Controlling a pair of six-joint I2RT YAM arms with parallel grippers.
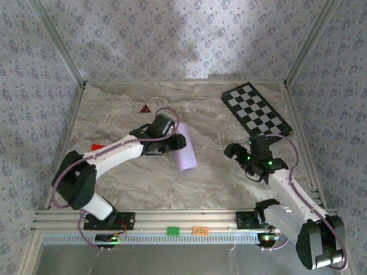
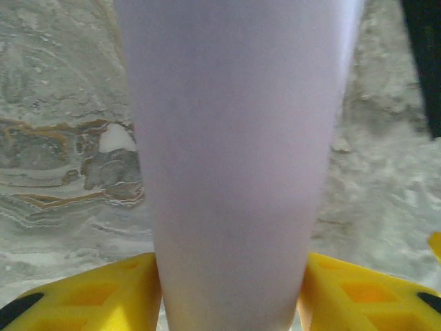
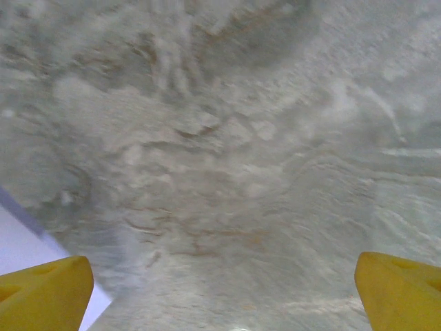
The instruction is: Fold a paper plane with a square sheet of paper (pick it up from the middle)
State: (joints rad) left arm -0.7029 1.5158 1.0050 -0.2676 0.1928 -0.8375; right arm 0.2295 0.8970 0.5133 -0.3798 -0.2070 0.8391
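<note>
Your left tool (image 2: 231, 307) grips the folded lilac sheet (image 1: 187, 150) near the middle of the marble surface (image 1: 218, 109), with its yellow fingers (image 2: 89, 303) pressed against either side of the paper. Your right tool (image 1: 239, 156) hovers open and empty, well apart from it. The folding looks partway done: a narrow band, not yet a pointed dart. You cannot read the creases, and the left arm covers part of the sheet's middle.
</note>
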